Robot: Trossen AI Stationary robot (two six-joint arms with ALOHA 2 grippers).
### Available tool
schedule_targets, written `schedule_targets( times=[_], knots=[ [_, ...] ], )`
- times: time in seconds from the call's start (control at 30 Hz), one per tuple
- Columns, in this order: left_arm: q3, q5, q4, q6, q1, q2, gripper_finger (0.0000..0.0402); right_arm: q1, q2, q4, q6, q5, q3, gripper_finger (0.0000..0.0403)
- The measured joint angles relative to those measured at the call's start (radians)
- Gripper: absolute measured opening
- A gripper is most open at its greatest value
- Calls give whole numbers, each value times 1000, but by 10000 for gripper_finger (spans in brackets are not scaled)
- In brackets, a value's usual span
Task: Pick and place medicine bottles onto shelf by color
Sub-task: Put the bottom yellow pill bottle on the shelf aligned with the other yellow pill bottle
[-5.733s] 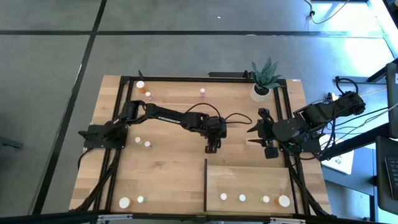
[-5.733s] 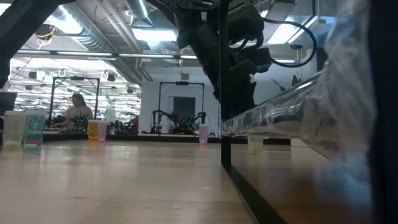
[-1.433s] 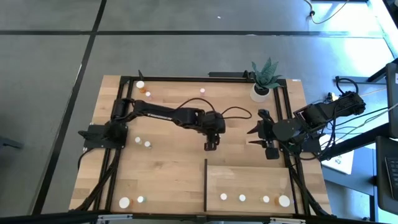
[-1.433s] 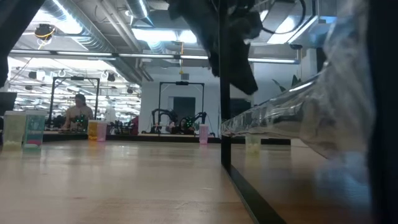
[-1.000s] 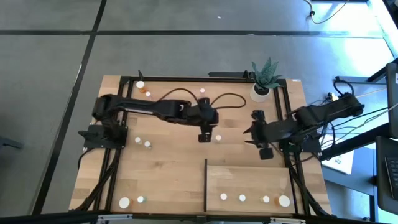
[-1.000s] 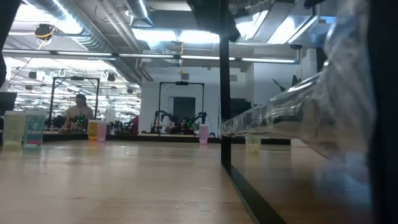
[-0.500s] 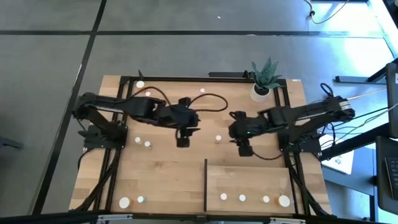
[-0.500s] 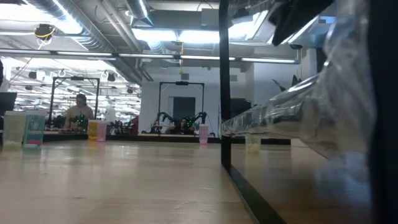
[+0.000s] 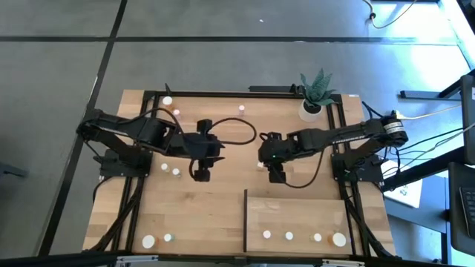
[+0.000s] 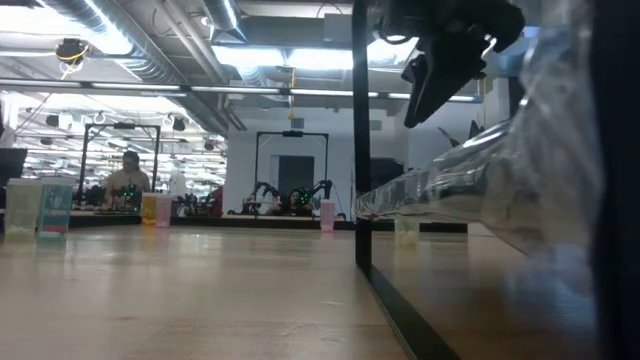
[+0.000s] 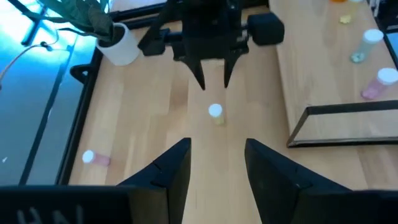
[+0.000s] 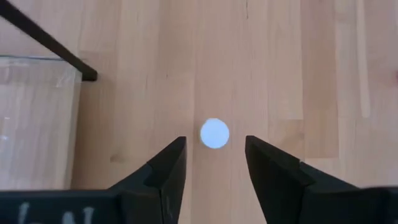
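At the tabletop's [image 9: 223, 200] centre, open right fingers [image 12: 214, 165] were poised over a white-capped bottle [image 12: 215, 134]; descent and closing were judged next. Left fingers [image 11: 214, 165], open, were held at nine o'clock.

Even, bright overhead light falls on the tabletop [image 9: 223, 215], with only faint shadows. In the low view, ceiling lamps [image 10: 245, 55] glare. The near right side there is blurred.
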Motion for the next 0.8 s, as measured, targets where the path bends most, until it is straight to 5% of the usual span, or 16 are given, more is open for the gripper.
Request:
schedule_targets(
  times=[0.37, 0.8],
  knots=[
    [0, -18, -35, -16, -26, -3, 144, -6, 58, 14, -2, -12, 0, 234],
    [0, -18, -39, -36, -26, -3, 144, -73, 165, 36, -101, -27, 0, 225]
  ],
)
